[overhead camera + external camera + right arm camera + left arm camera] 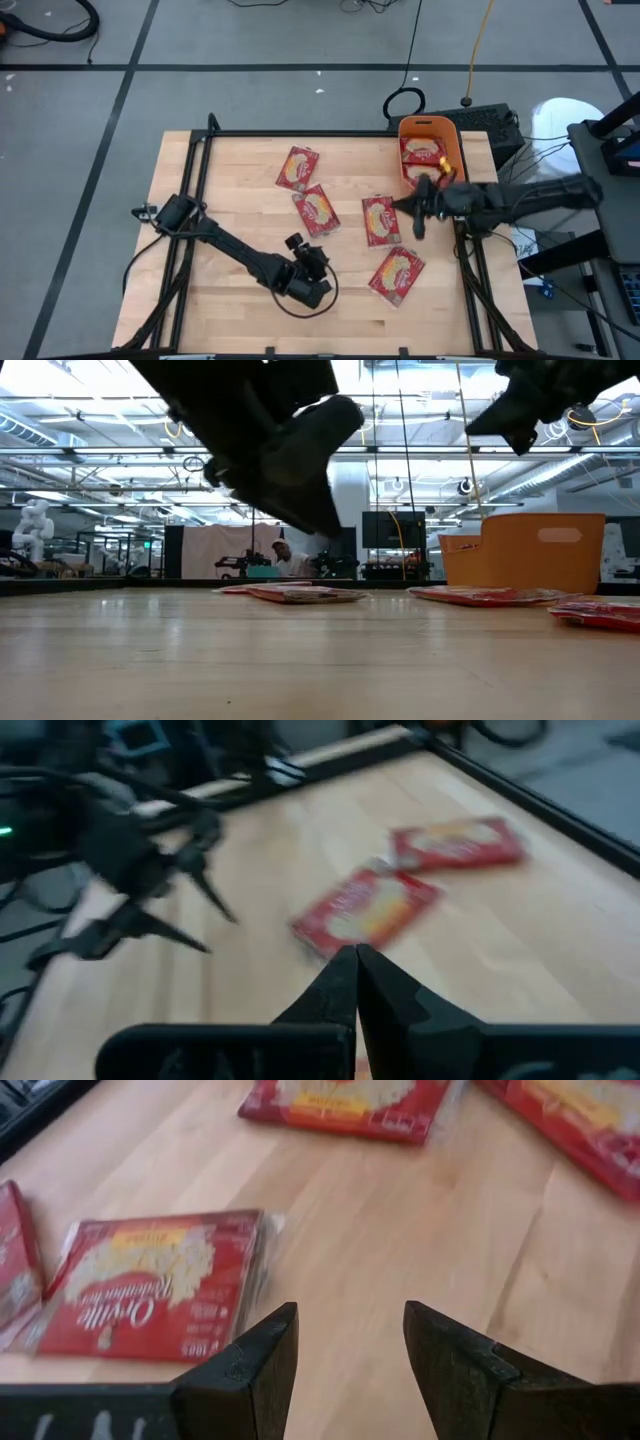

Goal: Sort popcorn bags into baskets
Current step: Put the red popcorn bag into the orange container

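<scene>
Robotics lab in a large industrial hall. Beyond the wooden desk [300, 660], well past the fingers: high ceiling with long strip lights [90, 460] and exposed trusses, a white humanoid robot [32, 525] at the far side, a seated person [285, 555] among equipment, dark monitors [392, 530]. From above: grey floor [250, 40] marked with black tape, loose cables [405, 100].
</scene>
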`<state>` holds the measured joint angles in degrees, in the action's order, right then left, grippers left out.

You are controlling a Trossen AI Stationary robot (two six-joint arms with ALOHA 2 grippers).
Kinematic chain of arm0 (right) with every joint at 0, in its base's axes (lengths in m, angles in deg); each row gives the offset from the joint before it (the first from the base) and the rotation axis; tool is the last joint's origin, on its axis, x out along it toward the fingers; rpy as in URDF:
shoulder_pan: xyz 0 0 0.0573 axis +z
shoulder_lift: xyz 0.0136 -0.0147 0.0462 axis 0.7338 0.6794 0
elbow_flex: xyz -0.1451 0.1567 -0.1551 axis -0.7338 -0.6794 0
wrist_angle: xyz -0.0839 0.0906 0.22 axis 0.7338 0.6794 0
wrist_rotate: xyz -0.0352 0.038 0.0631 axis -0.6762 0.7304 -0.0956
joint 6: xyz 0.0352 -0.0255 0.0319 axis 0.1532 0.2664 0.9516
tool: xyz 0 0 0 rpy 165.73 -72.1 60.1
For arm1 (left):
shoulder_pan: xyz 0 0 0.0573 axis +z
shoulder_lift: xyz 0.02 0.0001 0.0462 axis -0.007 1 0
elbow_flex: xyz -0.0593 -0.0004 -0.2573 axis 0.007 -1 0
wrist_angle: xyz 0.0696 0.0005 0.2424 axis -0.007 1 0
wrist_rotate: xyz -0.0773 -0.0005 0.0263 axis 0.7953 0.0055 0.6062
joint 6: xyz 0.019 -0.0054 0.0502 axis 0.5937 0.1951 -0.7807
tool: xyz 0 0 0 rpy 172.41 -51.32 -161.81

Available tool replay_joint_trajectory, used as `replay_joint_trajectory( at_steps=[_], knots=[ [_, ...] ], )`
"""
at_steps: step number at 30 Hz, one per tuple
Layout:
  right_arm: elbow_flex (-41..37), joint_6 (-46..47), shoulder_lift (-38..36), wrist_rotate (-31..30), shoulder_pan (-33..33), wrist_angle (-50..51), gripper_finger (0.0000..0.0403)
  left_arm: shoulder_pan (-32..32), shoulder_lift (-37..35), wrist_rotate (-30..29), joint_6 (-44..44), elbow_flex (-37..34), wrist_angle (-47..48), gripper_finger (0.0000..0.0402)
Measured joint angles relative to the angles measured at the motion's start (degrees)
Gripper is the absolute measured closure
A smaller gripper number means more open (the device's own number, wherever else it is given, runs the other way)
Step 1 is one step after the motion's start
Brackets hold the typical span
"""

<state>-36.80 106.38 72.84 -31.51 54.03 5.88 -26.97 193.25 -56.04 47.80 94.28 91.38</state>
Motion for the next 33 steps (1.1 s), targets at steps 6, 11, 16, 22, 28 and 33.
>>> replay_joint_trajectory(
  at_steps=[6, 11, 16, 22, 28, 33],
  knots=[
    [-5.11, -4.80, 10.26, -9.24, 13.67, -21.24, 0.0403, -0.19, 0.00, 1.05, 0.46, 0.00, 2.24, 0.0215],
    [-5.92, -7.50, 23.17, -16.26, 20.74, -31.89, 0.0403, 1.55, -0.02, 3.21, -4.41, 0.00, 6.23, 0.0215],
    [-5.92, -13.06, 34.43, -19.71, 22.77, -40.32, 0.0403, 4.03, -0.24, 4.39, -6.87, -0.02, 5.06, 0.0215],
    [-5.92, -13.20, 39.35, -19.83, 22.06, -43.96, 0.0403, 3.04, 0.22, 4.34, 2.05, -4.09, -1.57, 0.0215],
    [-5.90, -13.21, 39.80, -17.77, 22.06, -45.20, 0.0403, -1.97, 0.24, 1.67, 4.90, -6.80, -9.49, 0.0215],
    [-5.88, -12.36, 39.80, -16.77, 22.28, -48.41, 0.0403, -4.77, 0.26, 1.42, 2.27, -6.95, -9.45, 0.0215]
  ],
)
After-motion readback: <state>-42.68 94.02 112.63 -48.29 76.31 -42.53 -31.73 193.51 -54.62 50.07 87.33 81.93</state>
